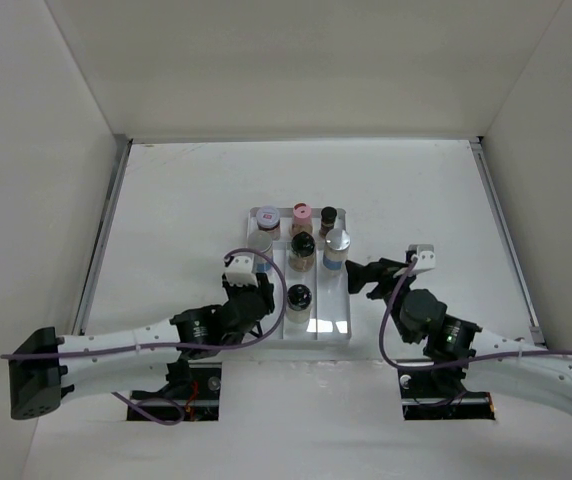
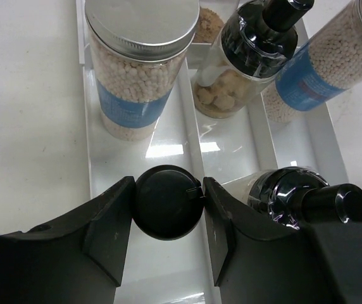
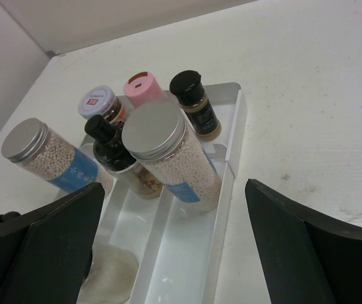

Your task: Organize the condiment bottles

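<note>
The clear divided tray (image 1: 331, 325) holds several condiment bottles. My left gripper (image 1: 264, 298) is shut on a black-capped bottle (image 2: 168, 202) standing in the tray's left lane; both fingers touch its cap. Ahead of it is a silver-capped, blue-labelled jar of white beads (image 2: 142, 63). A second black-capped bottle (image 2: 307, 199) stands in the middle lane, beside my right finger. My right gripper (image 1: 368, 275) is open and empty at the tray's right side. Another silver-capped bead jar (image 3: 162, 152) stands ahead of it.
At the tray's far end stand a pink-capped bottle (image 1: 301, 213), a small black-capped brown one (image 1: 328, 216) and a blue-and-white-capped jar (image 1: 265, 215); a dark black-capped bottle (image 1: 302, 246) stands mid-tray. White walls enclose the table on the left, back and right.
</note>
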